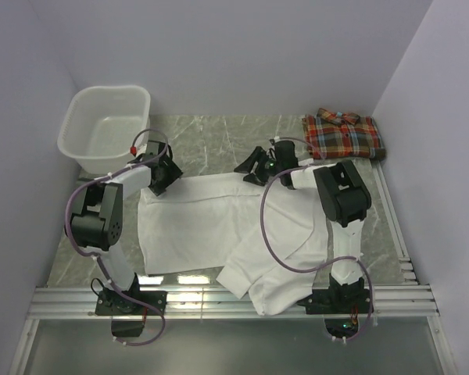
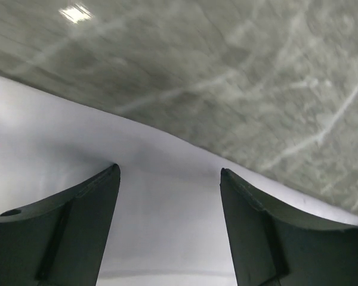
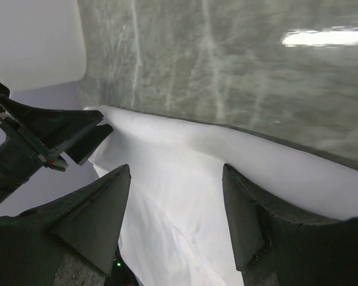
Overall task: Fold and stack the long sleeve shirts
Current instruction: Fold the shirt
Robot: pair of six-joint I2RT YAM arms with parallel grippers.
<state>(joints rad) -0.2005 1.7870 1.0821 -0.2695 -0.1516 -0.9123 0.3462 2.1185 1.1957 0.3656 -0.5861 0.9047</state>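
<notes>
Across the middle of the table (image 1: 219,141) the white shirt (image 1: 211,226) is spread out; the plaid shirt (image 1: 344,137) is laid folded at the far right corner. The left gripper (image 2: 170,173) and right gripper (image 3: 176,170) are held with jaws parted over the white shirt's far edge.

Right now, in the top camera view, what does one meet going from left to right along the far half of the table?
white laundry basket → left gripper → right gripper → folded plaid shirt

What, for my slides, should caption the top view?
White shirt spread on the table, plaid shirt folded at the far right.
</notes>
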